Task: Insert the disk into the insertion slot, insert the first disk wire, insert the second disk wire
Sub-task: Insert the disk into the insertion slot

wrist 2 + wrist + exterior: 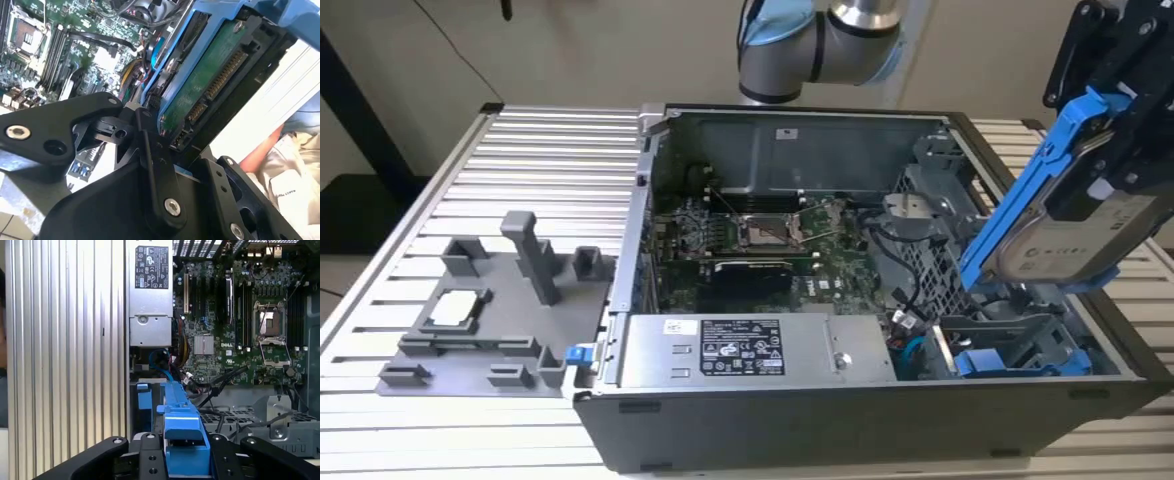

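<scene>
Disk (1062,245) hangs tilted. Exterior view: grey fixture (480,310) on desk (534,150) at 9 o'clock; open computer case (854,425) at centre; disk at 3 o'clock, fingers (150,459) clamped on its blue frame, above insertion slot (990,327) at 4 o'clock.

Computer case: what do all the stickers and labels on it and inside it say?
None of the print can be read.
Power supply label: print too small to read.
Pale label on the disk: blurred, unreadable.
Small white sticker: too small to read.

Slatted metal table (547,150), computer case (854,425), grey fixture (480,335)
</scene>
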Controlling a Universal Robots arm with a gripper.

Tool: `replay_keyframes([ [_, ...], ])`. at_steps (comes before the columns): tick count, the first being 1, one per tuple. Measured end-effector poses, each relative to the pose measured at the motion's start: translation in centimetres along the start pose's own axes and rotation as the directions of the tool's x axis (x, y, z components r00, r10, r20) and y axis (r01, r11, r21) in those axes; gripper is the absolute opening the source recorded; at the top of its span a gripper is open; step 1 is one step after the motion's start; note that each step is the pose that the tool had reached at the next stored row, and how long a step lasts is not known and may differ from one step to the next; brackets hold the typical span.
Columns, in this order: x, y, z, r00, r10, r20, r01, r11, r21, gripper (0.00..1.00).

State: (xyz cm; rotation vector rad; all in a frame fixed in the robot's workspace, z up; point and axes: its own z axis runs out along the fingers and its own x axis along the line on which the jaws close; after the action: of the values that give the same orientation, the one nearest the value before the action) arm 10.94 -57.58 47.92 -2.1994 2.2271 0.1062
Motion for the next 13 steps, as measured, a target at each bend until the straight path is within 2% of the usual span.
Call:
replay_keyframes([
  [8,0.15,-0.17,1.35,1.0000,0.006,0.0002,-0.006,1.0000,-0.0005,0.33],
  [13,0.17,-0.54,1.75,1.0000,0.007,-0.0045,-0.008,0.9999,-0.0105,0.33],
])
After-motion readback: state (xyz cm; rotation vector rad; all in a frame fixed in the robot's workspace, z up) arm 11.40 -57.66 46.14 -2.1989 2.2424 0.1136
